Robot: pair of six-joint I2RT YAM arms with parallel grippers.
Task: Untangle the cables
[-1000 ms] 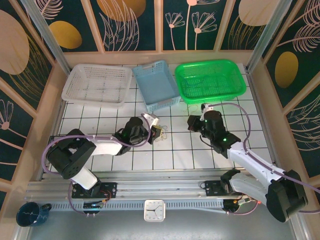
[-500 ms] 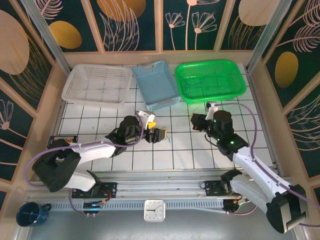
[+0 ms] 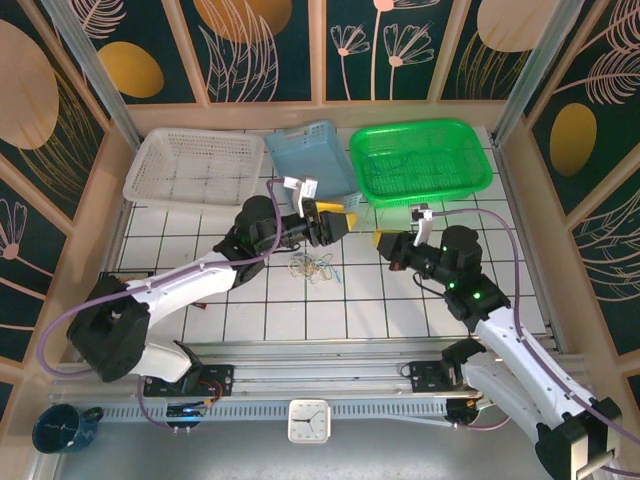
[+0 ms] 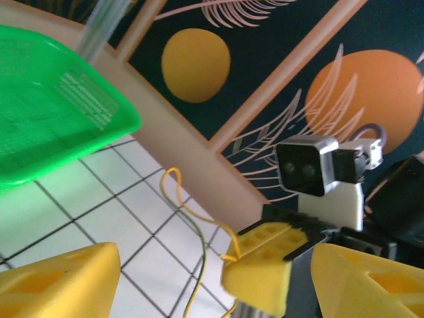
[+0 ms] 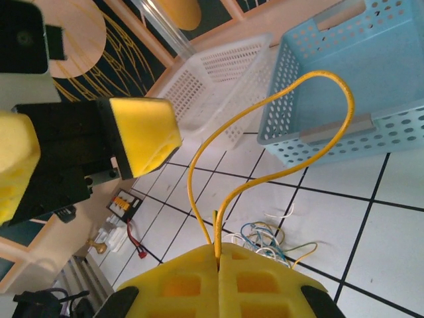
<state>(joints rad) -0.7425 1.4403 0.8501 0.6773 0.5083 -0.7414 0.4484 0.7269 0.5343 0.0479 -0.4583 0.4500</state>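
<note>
The cables point(image 3: 312, 267) lie as a small tangle of blue, white and yellowish wires on the white tiles, also in the right wrist view point(image 5: 268, 238). My right gripper point(image 5: 218, 255) is shut on one yellow cable point(image 5: 318, 86), which arches up in a loop from its pads. In the top view the right gripper point(image 3: 383, 240) hovers right of the tangle. My left gripper point(image 3: 335, 222) is open, raised above and behind the tangle, facing the right gripper. In the left wrist view its yellow fingers point(image 4: 59, 281) stand wide apart, with the right gripper's pads and the yellow cable point(image 4: 179, 192) between them.
A white basket point(image 3: 190, 170), a blue basket point(image 3: 312, 172) and a green basket point(image 3: 420, 160) line the back of the table. A thin red wire with a terminal strip point(image 5: 126, 212) lies at the left edge. Wooden walls close in both sides.
My left gripper opened, let go of the tangle and rose toward the back right. The tangle now rests on the tiles. The right gripper stayed shut on the yellow cable.
</note>
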